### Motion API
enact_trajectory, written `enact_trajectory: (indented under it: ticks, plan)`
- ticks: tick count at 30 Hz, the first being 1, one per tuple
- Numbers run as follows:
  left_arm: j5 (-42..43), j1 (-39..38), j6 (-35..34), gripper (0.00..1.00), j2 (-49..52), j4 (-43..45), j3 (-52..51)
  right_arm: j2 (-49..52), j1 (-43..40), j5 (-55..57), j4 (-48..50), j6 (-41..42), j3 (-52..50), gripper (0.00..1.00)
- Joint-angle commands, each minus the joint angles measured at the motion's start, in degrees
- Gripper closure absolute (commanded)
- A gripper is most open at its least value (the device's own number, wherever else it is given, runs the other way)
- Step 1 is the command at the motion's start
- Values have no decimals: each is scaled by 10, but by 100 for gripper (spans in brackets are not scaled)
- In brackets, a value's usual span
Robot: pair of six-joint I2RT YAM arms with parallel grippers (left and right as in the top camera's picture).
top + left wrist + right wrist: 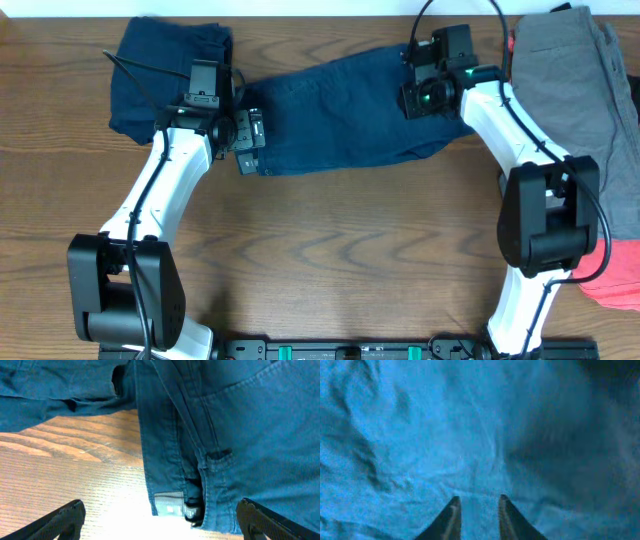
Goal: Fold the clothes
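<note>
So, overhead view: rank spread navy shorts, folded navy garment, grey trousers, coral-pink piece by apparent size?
1. Tie: spread navy-blue shorts, grey fabric trousers (cropped, unsure).
2. folded navy-blue garment.
3. coral-pink cloth piece.

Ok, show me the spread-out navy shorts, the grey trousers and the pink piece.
navy shorts [340, 110], overhead view, middle of the spread fabric.
grey trousers [570, 60], overhead view, flat upper part.
pink piece [620, 285], overhead view, exposed lower part.
</note>
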Motion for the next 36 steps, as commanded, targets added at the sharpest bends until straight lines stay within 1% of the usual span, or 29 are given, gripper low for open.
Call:
enact_trajectory:
  ticks: [1, 5, 8, 14, 19, 26, 30, 35, 36]
  plan:
    - [7, 5, 16, 2, 5, -7, 9, 35, 2, -1, -16, -2, 2, 84]
    - [16, 16, 16, 2, -1, -21, 9, 52, 2, -1, -47, 0, 2, 94]
    - [17, 26, 16, 2, -10, -33, 9, 52, 2, 0, -77, 1, 2, 98]
    - [63, 40, 26, 2, -24, -48, 10, 52, 2, 12, -149, 24, -8, 99]
    - [97, 40, 50, 2, -24, -54, 10, 52, 2, 30, -204, 26, -26, 99]
    - [102, 40, 68, 2, -22, -50, 9, 47, 2, 30, -254, 25, -29, 99]
    - [102, 40, 85, 2, -7, -36, 9, 31, 2, 28, -266, 18, -29, 99]
    - [115, 49, 89, 2, 28, 5, 9, -26, 2, 20, -249, 19, -28, 98]
    - [125, 52, 89, 2, 34, 12, 9, -38, 2, 19, -246, 19, -28, 94]
